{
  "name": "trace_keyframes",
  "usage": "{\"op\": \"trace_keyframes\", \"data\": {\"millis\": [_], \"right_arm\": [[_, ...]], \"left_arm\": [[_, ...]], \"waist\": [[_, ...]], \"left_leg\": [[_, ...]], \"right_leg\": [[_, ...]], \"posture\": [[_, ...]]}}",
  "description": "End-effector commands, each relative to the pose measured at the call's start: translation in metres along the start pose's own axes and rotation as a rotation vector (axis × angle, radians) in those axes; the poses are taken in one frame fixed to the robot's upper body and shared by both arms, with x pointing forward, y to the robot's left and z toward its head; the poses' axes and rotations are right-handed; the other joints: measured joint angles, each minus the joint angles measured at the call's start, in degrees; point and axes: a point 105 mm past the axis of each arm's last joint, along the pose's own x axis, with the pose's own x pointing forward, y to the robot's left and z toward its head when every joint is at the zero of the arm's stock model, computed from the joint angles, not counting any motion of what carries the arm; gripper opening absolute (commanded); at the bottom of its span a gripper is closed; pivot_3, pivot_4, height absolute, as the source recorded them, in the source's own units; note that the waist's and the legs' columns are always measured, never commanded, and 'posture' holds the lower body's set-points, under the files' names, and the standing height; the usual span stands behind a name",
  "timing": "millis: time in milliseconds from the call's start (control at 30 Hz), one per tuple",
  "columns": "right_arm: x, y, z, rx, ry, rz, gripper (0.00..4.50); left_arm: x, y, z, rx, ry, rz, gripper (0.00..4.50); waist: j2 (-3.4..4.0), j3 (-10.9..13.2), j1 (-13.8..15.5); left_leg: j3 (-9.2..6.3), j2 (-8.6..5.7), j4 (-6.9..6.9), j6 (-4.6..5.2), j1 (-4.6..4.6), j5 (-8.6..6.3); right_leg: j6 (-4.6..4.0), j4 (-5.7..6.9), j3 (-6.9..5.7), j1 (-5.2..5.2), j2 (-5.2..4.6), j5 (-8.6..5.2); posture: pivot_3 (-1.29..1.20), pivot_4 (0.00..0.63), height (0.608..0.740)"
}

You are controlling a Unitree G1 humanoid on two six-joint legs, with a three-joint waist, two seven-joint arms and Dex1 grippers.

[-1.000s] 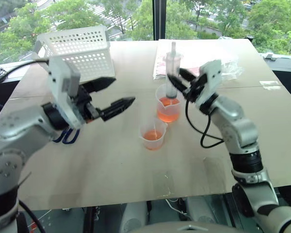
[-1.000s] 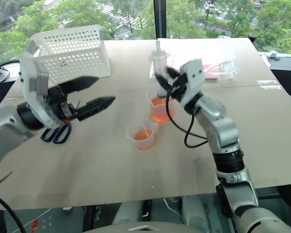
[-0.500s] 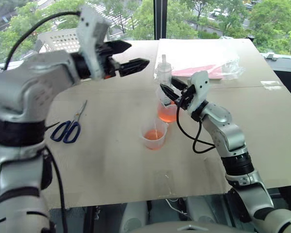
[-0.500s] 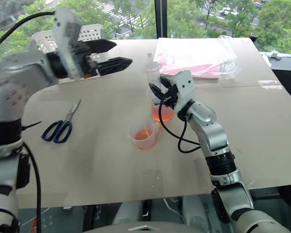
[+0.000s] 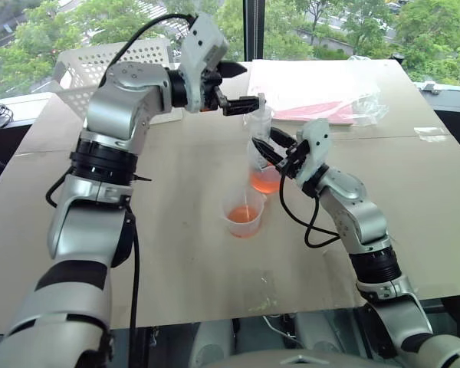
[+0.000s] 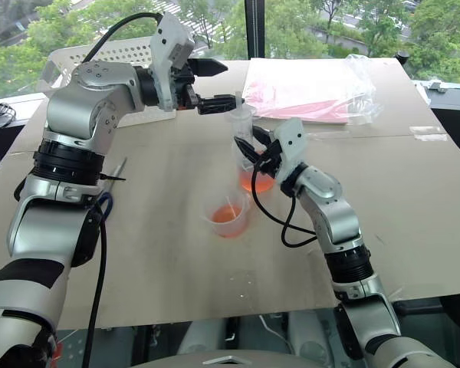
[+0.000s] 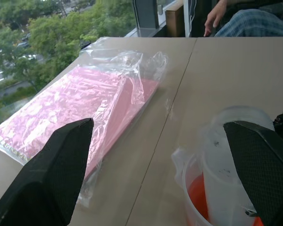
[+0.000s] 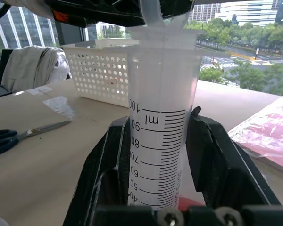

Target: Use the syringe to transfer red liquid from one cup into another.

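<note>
Your spouted cup (image 5: 264, 172) stands mid-table, light and easily tipped, red liquid (image 5: 265, 182) low inside. The syringe (image 5: 261, 126) stands upright in it, stiff but slick; your right gripper (image 5: 280, 151) clamps its barrel. Your left gripper (image 5: 241, 86), jaws wide, flanks the plunger top: grip there.

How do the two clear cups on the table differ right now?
The spouted cup is taller and wider; the smaller cup is shorter. The spouted cup has the syringe standing in it, held by the right gripper; the smaller cup stands free, nearer the robot. Both hold orange-red liquid.
</note>
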Motion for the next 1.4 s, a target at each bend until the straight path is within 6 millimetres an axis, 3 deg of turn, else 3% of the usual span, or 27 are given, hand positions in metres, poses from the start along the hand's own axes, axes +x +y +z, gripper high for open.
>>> {"op": "trace_keyframes", "data": {"millis": [33,300,700,933,1233,1400], "right_arm": [[0.002,0.010,0.018,-0.023,-0.059,0.053,1.31],[0.001,0.010,0.019,-0.023,-0.055,0.069,1.30],[-0.005,0.024,0.001,0.006,0.012,0.124,1.29],[-0.006,0.026,-0.003,0.012,0.022,0.133,1.29],[-0.005,0.026,-0.002,0.012,0.019,0.128,1.29],[-0.001,0.019,0.013,0.017,-0.048,0.098,1.29]], "left_arm": [[0.001,0.002,0.018,0.065,-0.042,-0.017,3.61],[0.010,-0.002,0.018,0.100,-0.068,-0.065,0.00],[0.010,0.012,0.044,0.137,-0.152,0.000,0.00],[0.010,0.016,0.049,0.143,-0.167,0.019,0.00],[0.011,0.013,0.049,0.142,-0.170,0.013,0.00],[0.005,-0.004,0.041,0.104,-0.165,-0.098,0.00]], "waist": [[0.00,0.0,0.0],[0.00,0.0,0.0],[0.00,0.0,0.0],[0.00,0.0,-0.1],[0.00,0.0,0.0],[0.00,0.0,-0.1]], "left_leg": [[0.00,0.00,0.00,0.00,0.00,0.00],[-0.01,0.00,0.02,0.00,0.01,0.00],[-0.01,0.00,0.03,0.01,0.01,0.00],[-0.02,0.00,0.03,0.01,0.01,0.00],[-0.03,0.00,0.03,0.01,0.01,0.00],[-0.02,0.00,0.03,0.01,0.01,0.00]], "right_leg": [[0.00,0.03,0.00,0.00,0.00,0.00],[0.00,0.07,0.00,0.00,0.00,0.00],[0.00,0.10,0.00,0.00,0.01,0.00],[0.00,0.10,0.00,0.00,0.01,0.00],[0.00,0.10,0.00,0.00,0.01,0.00],[0.00,0.10,0.00,0.00,0.01,0.00]], "posture": [[0.00,0.150,0.740],[0.00,0.150,0.740],[0.00,0.150,0.740],[0.00,0.150,0.740],[0.00,0.150,0.740],[0.00,0.150,0.740]]}}
